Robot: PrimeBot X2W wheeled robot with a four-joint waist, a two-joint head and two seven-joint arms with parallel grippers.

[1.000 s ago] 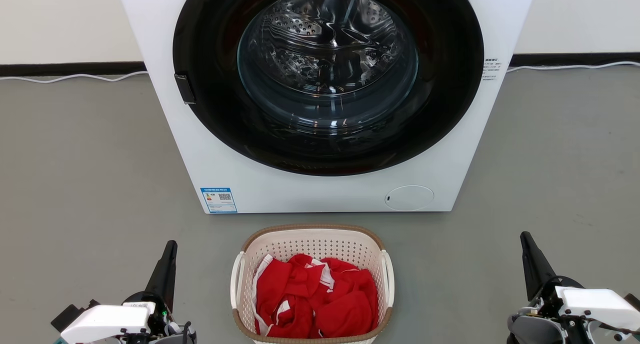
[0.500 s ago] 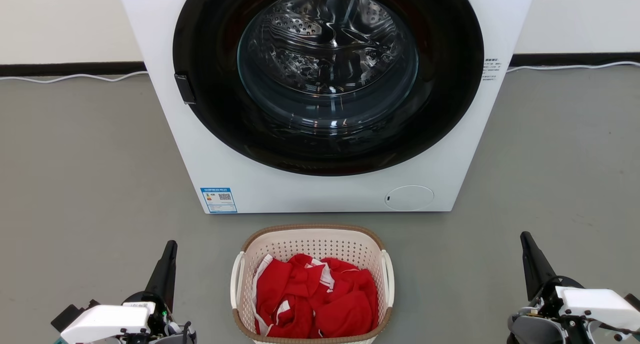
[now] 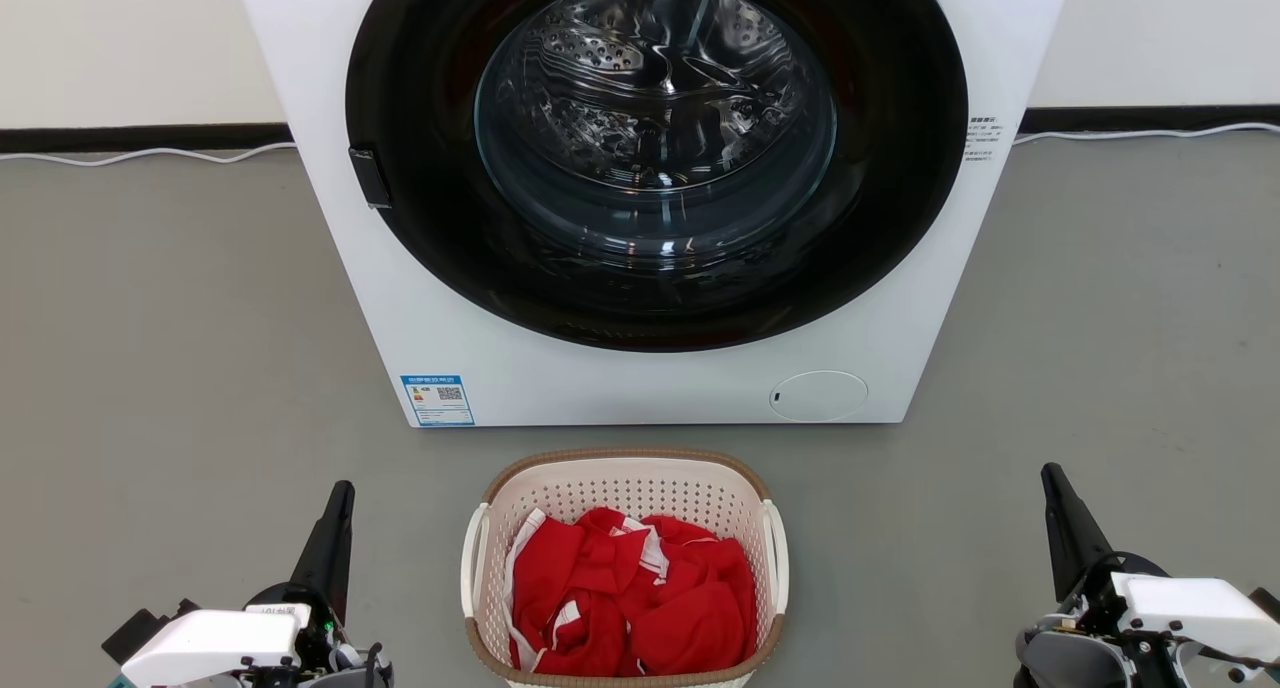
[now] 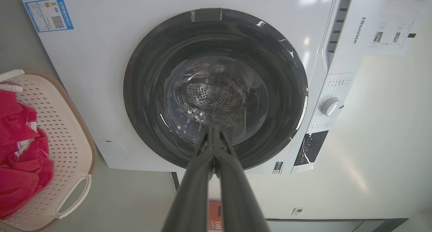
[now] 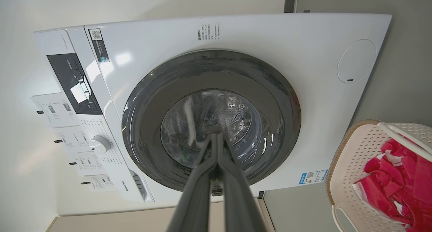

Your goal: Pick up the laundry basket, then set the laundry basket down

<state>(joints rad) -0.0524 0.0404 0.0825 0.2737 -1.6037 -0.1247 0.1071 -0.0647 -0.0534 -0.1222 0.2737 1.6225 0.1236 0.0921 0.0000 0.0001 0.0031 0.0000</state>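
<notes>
One washer (image 3: 620, 388) is standing at 12 o'clock. One basket (image 3: 625, 458) is sitting on the floor (image 3: 150, 368) at 6 o'clock, just before the washer, holding red cloth (image 3: 640, 598) and showing two handles (image 3: 472, 558). The left gripper (image 3: 345, 490) at 7 o'clock and the right gripper (image 3: 1050, 473) at 5 o'clock are pressing their fingers together on nothing, apart from the basket. One blue label (image 3: 437, 399) and "Hisense" lettering (image 4: 360, 30) are showing on the washer.

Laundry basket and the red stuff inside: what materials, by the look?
Cream-white perforated laundry basket: looks like matte moulded plastic, judging by regular punched holes and smooth white side handles; its brown rim looks woven, possibly imitation. Red bundle with white trim: soft fabric, judging by folds and creases.
</notes>
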